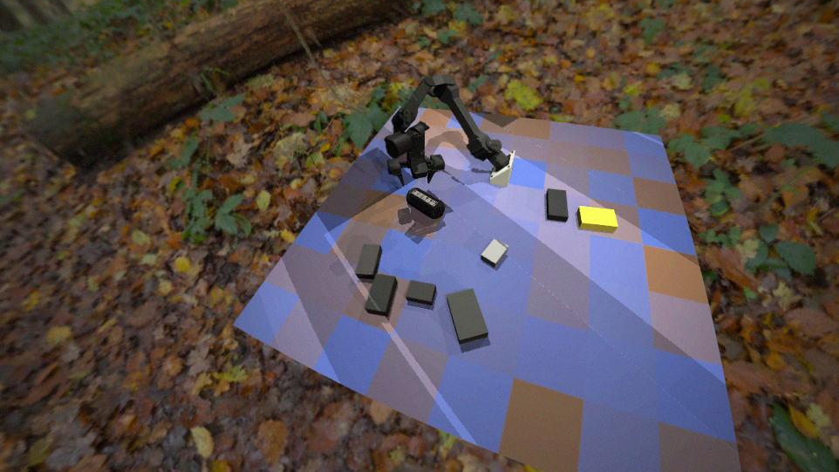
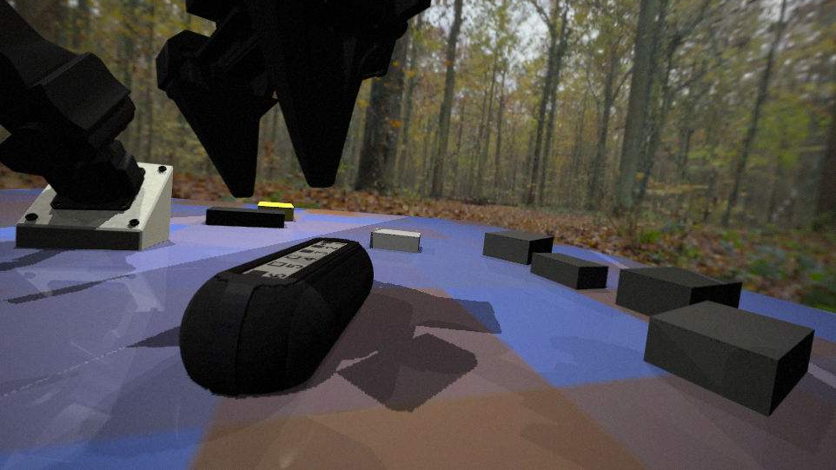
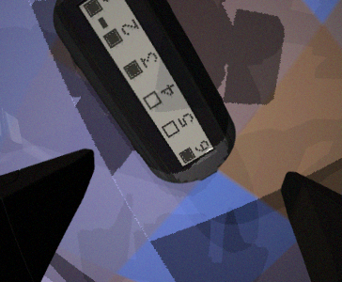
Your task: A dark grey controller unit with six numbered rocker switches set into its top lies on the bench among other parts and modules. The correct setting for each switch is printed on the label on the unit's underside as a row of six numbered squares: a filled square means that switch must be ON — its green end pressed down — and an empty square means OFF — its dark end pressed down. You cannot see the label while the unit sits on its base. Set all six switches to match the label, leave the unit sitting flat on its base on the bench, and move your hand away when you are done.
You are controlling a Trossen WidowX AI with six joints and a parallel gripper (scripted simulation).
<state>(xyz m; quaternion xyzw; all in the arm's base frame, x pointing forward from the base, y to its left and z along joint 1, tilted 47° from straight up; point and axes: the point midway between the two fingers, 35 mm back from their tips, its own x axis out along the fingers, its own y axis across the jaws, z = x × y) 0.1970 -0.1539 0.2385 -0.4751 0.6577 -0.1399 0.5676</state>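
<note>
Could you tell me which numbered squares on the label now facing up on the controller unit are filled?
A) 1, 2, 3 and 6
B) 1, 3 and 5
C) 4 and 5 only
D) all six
A: in the wrist view the label on the controller unit shows dark squares beside 1, 2, 3 and 6, while those beside 4 and 5 are empty outlines.
</note>
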